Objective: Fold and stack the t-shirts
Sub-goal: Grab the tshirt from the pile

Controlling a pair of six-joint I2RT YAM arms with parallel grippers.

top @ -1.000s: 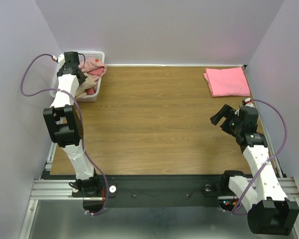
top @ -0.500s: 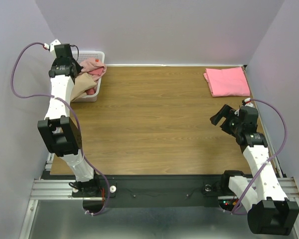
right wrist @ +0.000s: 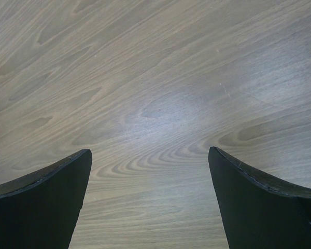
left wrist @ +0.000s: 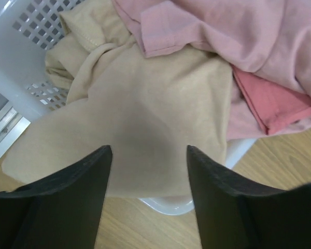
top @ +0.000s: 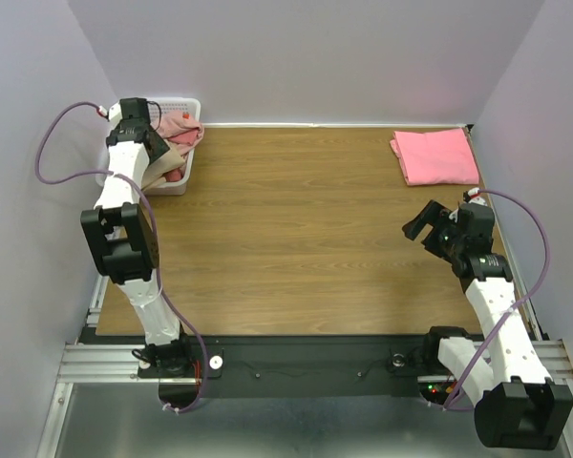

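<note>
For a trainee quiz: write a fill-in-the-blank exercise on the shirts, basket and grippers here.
1. The beige t-shirt lies in the white ____.
2. The folded salmon-pink t-shirt lies at the table's far ____ corner.
3. The right gripper is open and holds ____.
4. The left gripper hangs ____ above the beige t-shirt.

Missing words: basket; right; nothing; open.

Your left gripper (left wrist: 147,151) swings back in from the upper-left corner, jaws apart, over the beige shirt (left wrist: 150,88) in the basket (top: 187,103).
</note>
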